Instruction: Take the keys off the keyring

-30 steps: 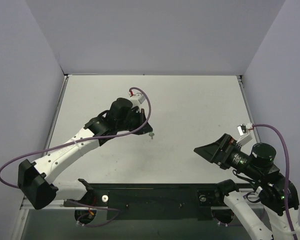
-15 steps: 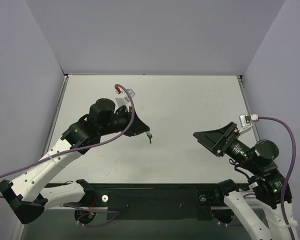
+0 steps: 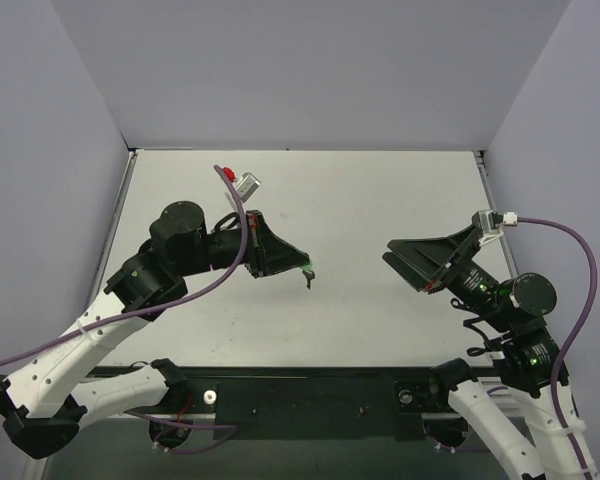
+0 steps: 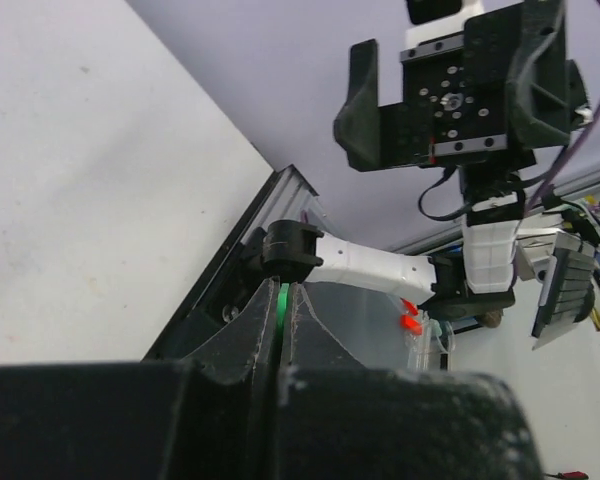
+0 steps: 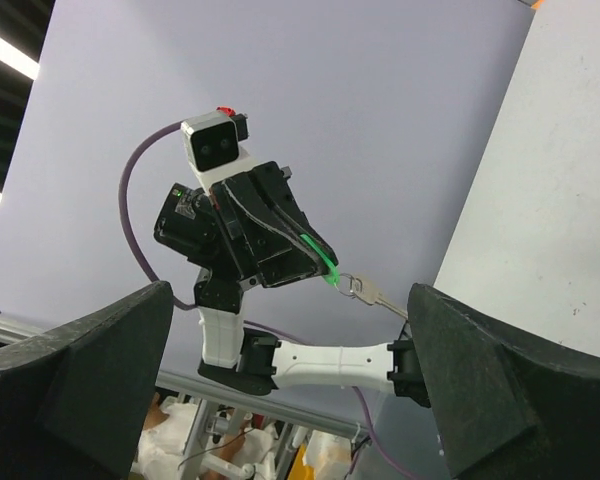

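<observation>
Two arms, top view: left gripper point(image 3: 300, 262) pinching keyring point(image 3: 308, 267), key point(image 3: 308, 282) dangling beneath; right gripper point(image 3: 402, 262) spread wide, well apart. Left wrist: keyring's green edge clamped between jaws. Right wrist: key hanging free (easy target), so pinch key only.

Light: bright, even and diffuse from overhead; strip lights point(image 5: 5, 50) show at the right wrist view's left edge.
Shadows: faint and soft-edged on the bench point(image 3: 400, 200).
Glare: none; the bench nears white in the wrist views.
Focus: top view sharp; left tool point(image 4: 283, 300) and right tool point(image 5: 288, 288) loom dark and blurred close to their lenses.
</observation>
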Motion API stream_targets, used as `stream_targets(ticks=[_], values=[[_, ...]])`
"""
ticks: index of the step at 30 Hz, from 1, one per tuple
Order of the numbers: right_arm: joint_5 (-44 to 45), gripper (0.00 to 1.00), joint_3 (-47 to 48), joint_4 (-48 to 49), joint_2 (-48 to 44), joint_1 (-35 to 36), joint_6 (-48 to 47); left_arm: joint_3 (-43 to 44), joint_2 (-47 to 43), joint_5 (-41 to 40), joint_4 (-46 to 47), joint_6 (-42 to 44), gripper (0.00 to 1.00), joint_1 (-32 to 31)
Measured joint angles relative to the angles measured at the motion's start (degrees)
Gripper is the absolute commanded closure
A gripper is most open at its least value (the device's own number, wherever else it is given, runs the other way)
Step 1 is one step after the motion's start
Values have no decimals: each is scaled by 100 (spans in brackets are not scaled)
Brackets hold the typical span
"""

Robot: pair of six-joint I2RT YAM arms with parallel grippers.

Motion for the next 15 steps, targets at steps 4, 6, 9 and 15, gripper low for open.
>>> stream_targets(ticks=[4, 6, 9, 15], values=[[-83, 2, 9, 256, 216, 149, 35, -13, -22, 245, 415, -203, 100, -35], [-111, 2, 31, 295, 341, 247, 35, -13, -22, 308, 579, -282, 100, -68], [-111, 2, 61, 372, 490, 420, 28, -11, -22, 328, 787, -415, 100, -122], [31, 4, 168, 448, 678, 938, -133, -11, -24, 66, 988, -772, 100, -164]])
